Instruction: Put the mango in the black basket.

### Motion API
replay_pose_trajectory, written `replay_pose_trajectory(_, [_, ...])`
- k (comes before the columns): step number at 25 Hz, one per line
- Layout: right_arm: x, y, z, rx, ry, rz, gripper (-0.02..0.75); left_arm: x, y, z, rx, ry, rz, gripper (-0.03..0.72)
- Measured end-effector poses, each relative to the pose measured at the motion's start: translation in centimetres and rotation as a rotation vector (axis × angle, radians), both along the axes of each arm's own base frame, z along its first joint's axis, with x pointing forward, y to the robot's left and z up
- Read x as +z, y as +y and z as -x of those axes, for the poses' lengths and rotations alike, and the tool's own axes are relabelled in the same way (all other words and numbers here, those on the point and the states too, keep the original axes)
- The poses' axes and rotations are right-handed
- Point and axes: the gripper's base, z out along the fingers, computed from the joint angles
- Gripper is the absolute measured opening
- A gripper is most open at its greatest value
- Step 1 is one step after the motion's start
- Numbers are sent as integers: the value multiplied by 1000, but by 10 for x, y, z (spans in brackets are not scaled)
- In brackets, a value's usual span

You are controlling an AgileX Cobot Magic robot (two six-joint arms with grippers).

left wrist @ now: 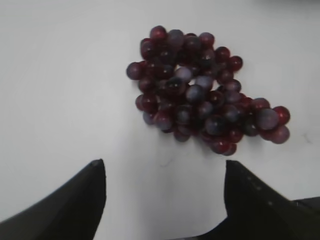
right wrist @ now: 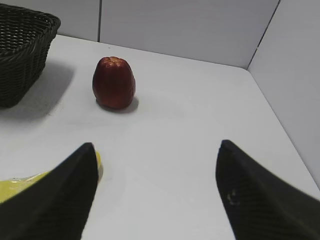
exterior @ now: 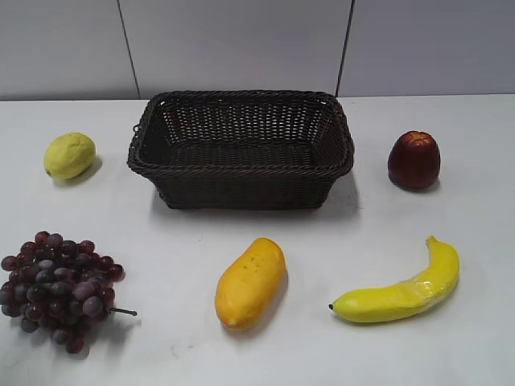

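Left gripper & right gripper: both w/ matte black, wedge-shaped fingers tapering to blunt tips; right-hand finger has faint woven texture, few pale specks.

The black basket is dark woven wicker with a braided rim. The mango has smooth, speckled, faintly glossy skin. The counter looks matt white.

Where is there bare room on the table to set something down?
Bare table lies between basket and mango, between grapes and mango, and in the far right corner beyond the apple. Mango and banana crowd the front.
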Motion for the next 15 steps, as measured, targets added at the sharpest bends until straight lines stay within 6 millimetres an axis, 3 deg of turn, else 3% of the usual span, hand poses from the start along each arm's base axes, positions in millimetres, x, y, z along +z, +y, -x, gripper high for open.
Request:
replay_pose_trajectory(4, [0, 0, 0, 0, 0, 0, 566, 0, -34, -20, -140, 44, -4, 560])
replay_pose_trajectory(5, [0, 0, 0, 0, 0, 0, 566, -1, -55, -30, -204, 57, 0, 560])
replay_pose_trajectory(6, [0, 0, 0, 0, 0, 0, 566, -1, -55, -30, -204, 57, 0, 560])
replay_pose_trajectory(15, [0, 0, 0, 0, 0, 0, 566, -10, -147, -58, -447, 118, -24, 560])
